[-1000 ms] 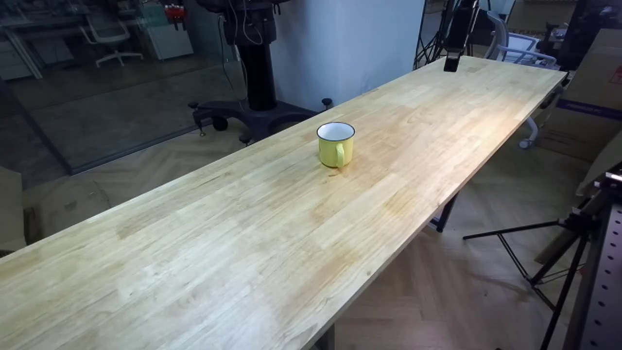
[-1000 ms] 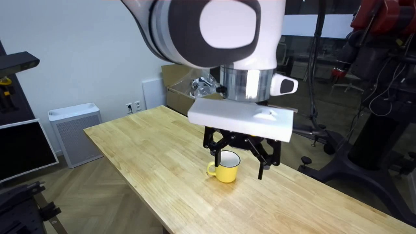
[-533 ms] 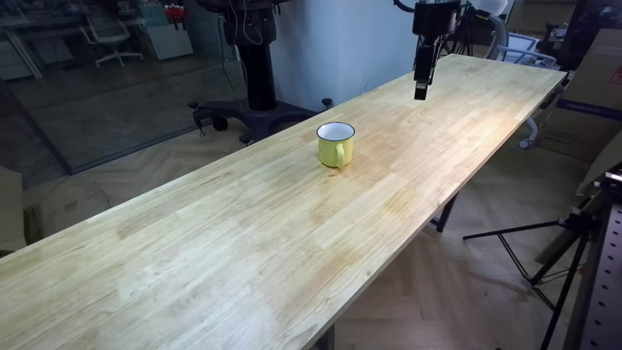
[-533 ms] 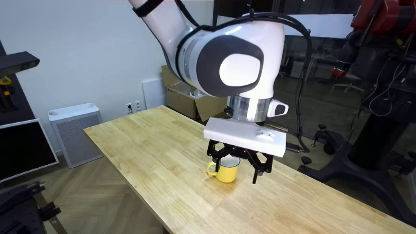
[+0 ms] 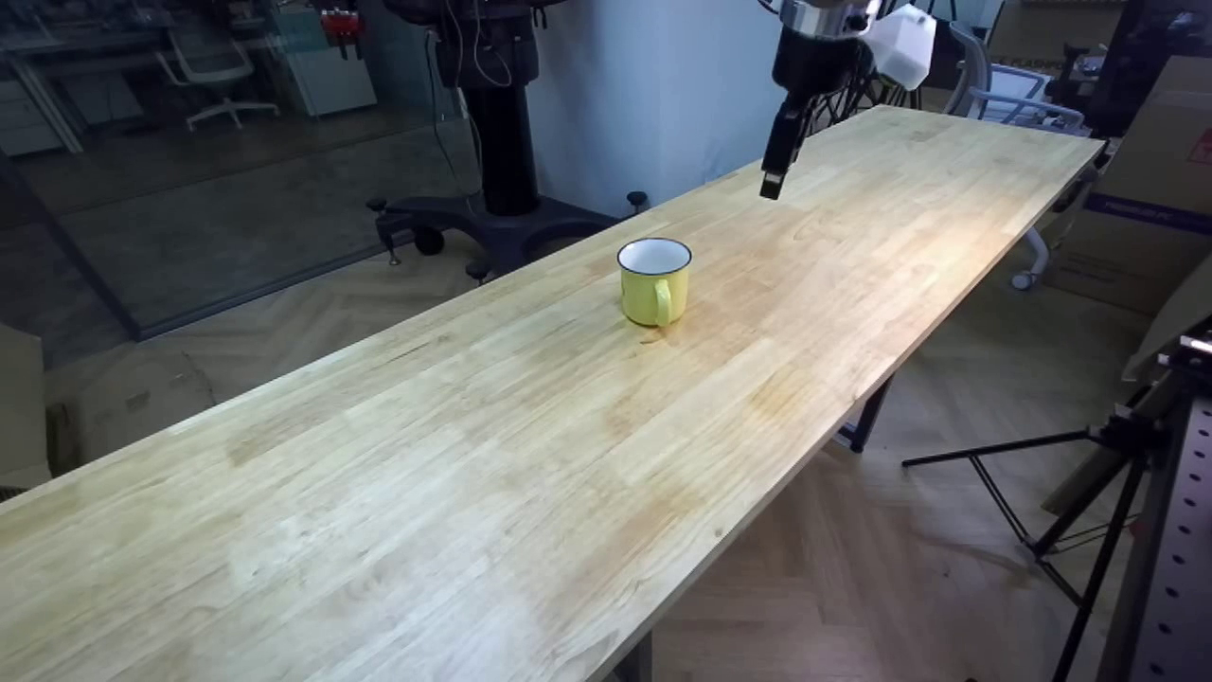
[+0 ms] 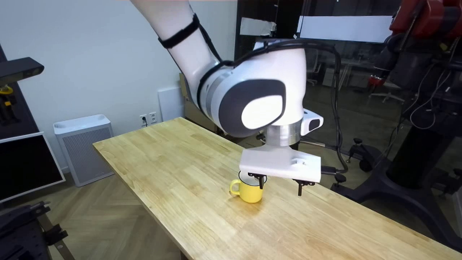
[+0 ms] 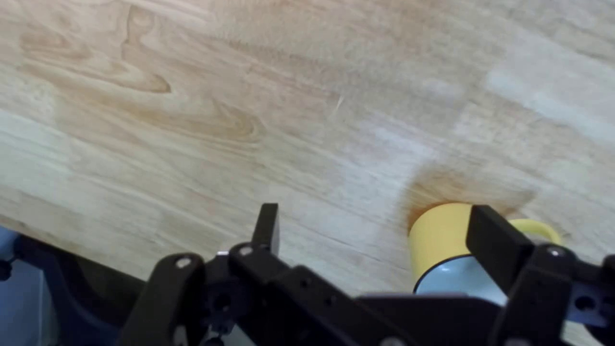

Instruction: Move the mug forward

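The gripper [image 7: 375,214] is held above the table [image 5: 454,474], and the yellow mug [image 5: 646,296] is set upright on the wood below it, off to one side. The fingers [image 7: 495,245] are spread wide and nothing is gripped between them; such a spread is presumably chosen so that the mug's round body can be taken in. In the wrist view, the mug is partly covered by one finger rather than framed by the gap, so the gripper is probably not yet centred over it; a sideways shift seems called for before any descent. No contact is made: in an exterior view, wood is seen between the gripper and the mug's rim [image 5: 655,274]. Height above the wood may be favoured because a hollow mug could be tipped or skidded by a low knock. The handle [image 5: 664,303] is turned outward from the gripper's middle, past the overlapping finger, which might be caught on it in a straight descent. In an exterior view, the gripper and its white block [image 5: 902,47] are tilted, perhaps to ease the reach. The task is judged to be at the lining-up stage; which way is meant by forward cannot be told.
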Robot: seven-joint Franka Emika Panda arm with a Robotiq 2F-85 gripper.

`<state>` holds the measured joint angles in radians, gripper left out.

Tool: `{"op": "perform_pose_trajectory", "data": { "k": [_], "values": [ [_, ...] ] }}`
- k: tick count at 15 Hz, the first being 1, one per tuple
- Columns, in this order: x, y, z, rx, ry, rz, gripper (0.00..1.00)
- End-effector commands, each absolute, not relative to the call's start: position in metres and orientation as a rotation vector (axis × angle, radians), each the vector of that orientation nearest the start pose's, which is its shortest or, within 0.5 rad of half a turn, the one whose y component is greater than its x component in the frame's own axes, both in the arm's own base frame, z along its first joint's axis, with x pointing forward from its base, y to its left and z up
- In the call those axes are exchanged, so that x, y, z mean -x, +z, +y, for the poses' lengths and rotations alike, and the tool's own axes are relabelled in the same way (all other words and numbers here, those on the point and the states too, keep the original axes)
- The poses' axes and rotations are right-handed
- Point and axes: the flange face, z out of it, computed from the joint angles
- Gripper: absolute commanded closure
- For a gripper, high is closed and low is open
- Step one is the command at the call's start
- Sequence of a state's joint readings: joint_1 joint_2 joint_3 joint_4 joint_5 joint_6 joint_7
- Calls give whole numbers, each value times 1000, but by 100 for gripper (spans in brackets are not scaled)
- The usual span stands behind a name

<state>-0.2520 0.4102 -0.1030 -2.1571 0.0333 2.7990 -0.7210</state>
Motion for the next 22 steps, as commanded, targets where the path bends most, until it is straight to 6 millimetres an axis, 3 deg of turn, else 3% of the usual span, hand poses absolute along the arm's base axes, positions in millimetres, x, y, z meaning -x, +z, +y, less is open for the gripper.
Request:
{"op": "perform_pose_trajectory", "data": {
  "k": [1,5,6,9,11,17,22],
  "values": [
    [-587,192,-203,3191,-531,-447,0],
    [-609,157,-183,3099,-542,-410,0],
    [-591,162,-183,3144,-504,-471,0],
    [-602,150,-178,3108,-523,-458,0],
    [-604,152,-180,3108,-530,-452,0],
    [-619,151,-157,3009,-364,-482,0],
    [-634,151,-159,2970,-318,-470,0]
  ]
}}
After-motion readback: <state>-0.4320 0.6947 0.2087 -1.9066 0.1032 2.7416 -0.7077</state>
